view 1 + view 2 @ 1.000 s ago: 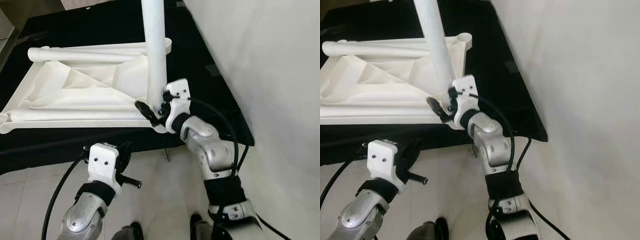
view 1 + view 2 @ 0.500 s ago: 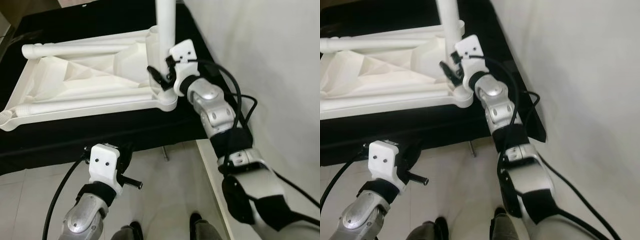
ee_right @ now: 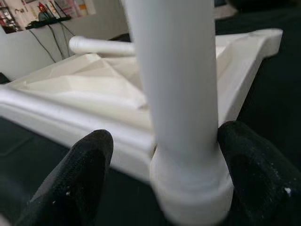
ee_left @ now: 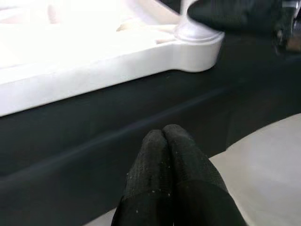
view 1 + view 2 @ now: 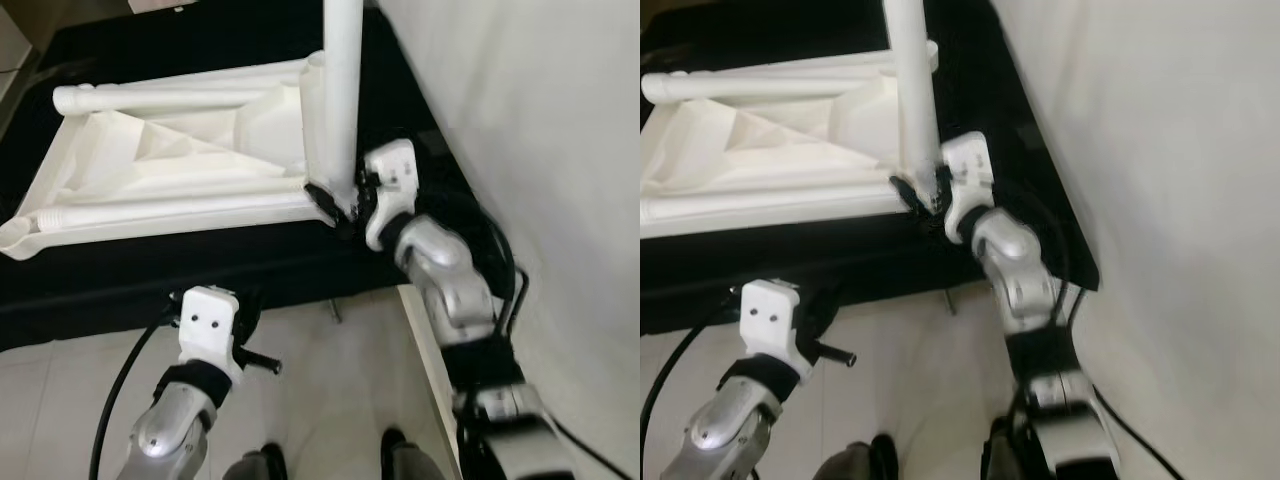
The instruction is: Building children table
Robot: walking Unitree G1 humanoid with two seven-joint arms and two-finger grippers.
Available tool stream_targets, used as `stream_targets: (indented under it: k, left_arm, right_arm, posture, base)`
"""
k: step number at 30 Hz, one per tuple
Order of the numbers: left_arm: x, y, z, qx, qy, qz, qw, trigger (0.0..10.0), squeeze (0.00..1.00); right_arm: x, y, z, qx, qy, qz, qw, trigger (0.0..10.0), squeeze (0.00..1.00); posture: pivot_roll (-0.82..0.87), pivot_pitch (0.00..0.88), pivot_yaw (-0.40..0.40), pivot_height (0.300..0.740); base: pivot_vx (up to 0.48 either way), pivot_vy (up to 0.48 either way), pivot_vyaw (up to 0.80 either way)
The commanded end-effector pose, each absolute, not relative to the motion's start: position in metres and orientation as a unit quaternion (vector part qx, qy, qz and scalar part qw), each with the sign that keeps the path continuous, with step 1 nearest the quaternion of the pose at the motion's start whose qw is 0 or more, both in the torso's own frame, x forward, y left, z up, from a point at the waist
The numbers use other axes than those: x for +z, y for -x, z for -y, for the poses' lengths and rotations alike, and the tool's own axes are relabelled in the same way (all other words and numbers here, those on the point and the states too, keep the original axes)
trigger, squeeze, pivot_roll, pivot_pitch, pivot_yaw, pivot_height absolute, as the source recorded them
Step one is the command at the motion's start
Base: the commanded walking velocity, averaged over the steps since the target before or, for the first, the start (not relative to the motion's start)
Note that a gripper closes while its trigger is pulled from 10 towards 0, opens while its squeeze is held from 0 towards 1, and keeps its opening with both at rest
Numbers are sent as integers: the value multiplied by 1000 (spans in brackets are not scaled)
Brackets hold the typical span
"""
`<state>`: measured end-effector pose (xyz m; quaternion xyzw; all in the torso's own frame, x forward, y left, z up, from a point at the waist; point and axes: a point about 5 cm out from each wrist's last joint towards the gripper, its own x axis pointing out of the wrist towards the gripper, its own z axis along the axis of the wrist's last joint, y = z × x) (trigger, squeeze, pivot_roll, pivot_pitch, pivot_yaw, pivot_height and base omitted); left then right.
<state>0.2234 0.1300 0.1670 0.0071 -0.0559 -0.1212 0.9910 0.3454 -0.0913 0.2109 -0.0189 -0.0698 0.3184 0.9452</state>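
Tabletop: the white tabletop [image 5: 170, 170] lies upside down on a black surface [image 5: 200, 270], its ribbed underside facing up.
Upright leg: a white leg [image 5: 338, 100] stands in the near right corner socket [image 3: 193, 188], beside the surface's right edge.
Other legs: one leg [image 5: 160, 98] lies along the far side of the underside and another [image 5: 170, 205] along the near side; whether they are loose or fitted cannot be told.
Right claw: the right claw [image 3: 178, 160] is at the foot of the upright leg, fingers [image 3: 80, 174] spread to either side of it. One finger looks to touch the leg, the other stands off, so it is open around the leg rather than clamped.
Left claw: the left claw [image 4: 164, 141] hangs low before the surface's front edge, tips pressed together and holding nothing.
Progress: I judge one leg seated, or nearly; how deep it sits in the socket cannot be seen. The remaining legs look yet to be stood up, and the table has yet to be turned over.
Around: a pale wall [image 5: 540, 130] runs close along the right, pale floor tiles [image 5: 60, 400] lie below, and the robot's feet show at the lower edge.
In the way: the wall leaves the right arm little room at that corner, and the lying legs cross the underside where the other sockets would be reached.
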Motion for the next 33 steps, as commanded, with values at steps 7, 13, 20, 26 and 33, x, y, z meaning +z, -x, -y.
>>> stream_targets:
  k: [7,13,20,26,33]
  left_arm:
    - [152,-231,-138,-113,-20,37,993,10000,0]
    - [148,-242,-143,-86,-38,40,995,10000,0]
    - [145,-241,-155,-27,-71,39,996,10000,0]
    - [139,-236,-163,1,-77,23,997,10000,0]
    - [123,-230,-174,48,-70,-16,996,10000,0]
  right_arm:
    - [197,-330,88,334,12,61,941,10000,0]
    - [160,-300,88,312,21,17,950,10000,0]
    - [151,-299,101,237,53,21,970,10000,0]
    - [145,-299,111,210,77,11,975,10000,0]
    - [139,-296,111,183,76,1,980,10000,0]
  posture:
    - [-3,162,84,740]
    - [-18,119,75,740]
    - [-33,82,91,740]
    - [-14,63,92,740]
    - [-2,61,97,740]
  base:
    - [0,0,0]
    - [0,0,0]
    - [0,0,0]
    - [0,0,0]
    - [0,206,0]
